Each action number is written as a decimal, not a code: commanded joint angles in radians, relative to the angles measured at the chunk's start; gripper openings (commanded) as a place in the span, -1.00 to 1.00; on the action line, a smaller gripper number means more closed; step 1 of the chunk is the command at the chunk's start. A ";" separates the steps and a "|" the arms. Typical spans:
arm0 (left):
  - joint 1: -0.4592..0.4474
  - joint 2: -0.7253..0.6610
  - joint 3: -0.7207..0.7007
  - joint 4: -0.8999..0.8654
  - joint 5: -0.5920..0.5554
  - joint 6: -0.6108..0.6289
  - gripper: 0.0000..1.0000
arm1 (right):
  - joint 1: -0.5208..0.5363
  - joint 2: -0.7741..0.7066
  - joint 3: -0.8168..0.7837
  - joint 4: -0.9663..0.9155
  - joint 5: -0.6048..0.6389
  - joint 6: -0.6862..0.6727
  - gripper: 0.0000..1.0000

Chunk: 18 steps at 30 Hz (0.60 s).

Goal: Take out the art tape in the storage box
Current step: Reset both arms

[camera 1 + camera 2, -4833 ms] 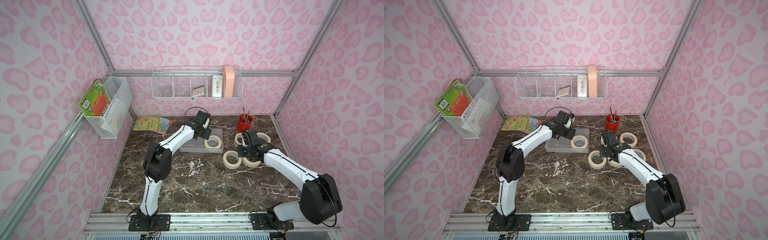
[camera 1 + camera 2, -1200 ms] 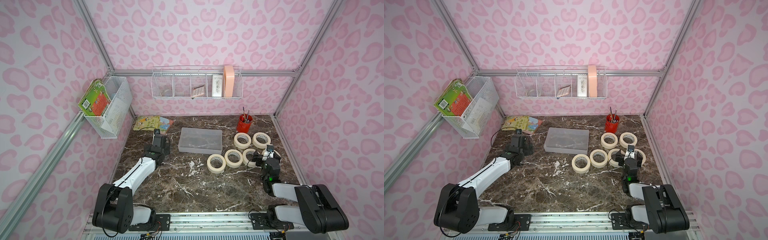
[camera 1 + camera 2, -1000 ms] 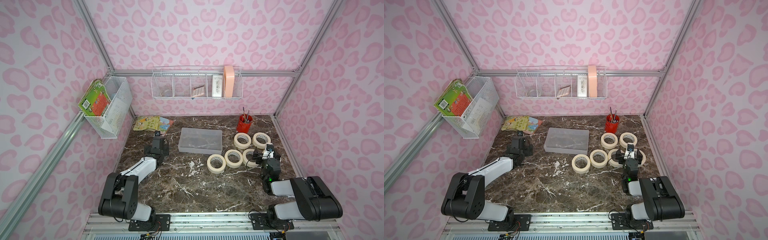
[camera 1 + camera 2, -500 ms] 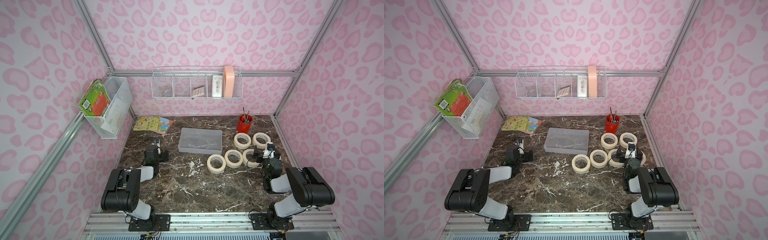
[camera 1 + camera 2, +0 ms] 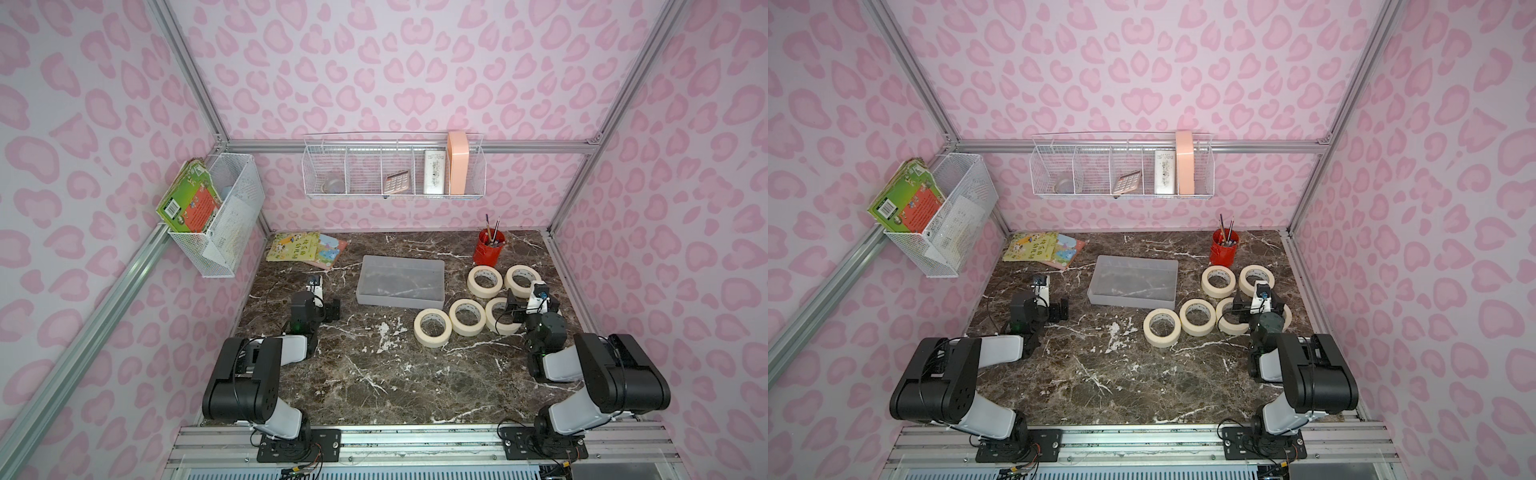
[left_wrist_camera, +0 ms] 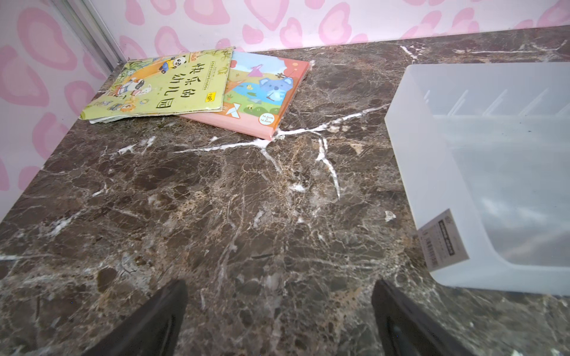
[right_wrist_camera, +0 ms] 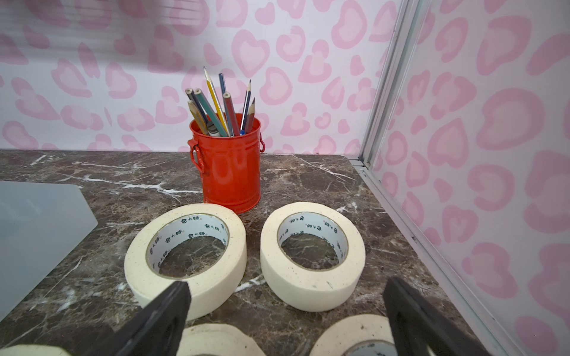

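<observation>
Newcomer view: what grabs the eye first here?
The loud pink heart-print walls all round the cell. Then the cluster of cream tape rolls on the dark marble table, right of the empty grey storage box and before the red pencil bucket. Left arm and right arm sit folded near the front, jaws open, holding nothing.

Red pencil bucket (image 7: pixel 229 172) stands upright; two picture books (image 6: pixel 197 89) overlap (yellow above pink).
</observation>
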 commanded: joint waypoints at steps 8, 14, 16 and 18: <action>-0.002 -0.005 0.000 0.025 0.005 0.005 0.97 | 0.000 -0.005 -0.001 0.001 -0.013 0.002 1.00; -0.002 -0.005 0.000 0.025 0.005 0.003 0.97 | 0.001 -0.005 -0.002 0.002 -0.014 0.001 1.00; -0.001 -0.004 0.000 0.025 0.005 0.003 0.97 | 0.001 -0.005 0.000 0.002 -0.014 0.001 1.00; -0.001 -0.003 -0.001 0.025 0.005 0.003 0.97 | 0.001 -0.006 -0.001 0.002 -0.013 0.002 1.00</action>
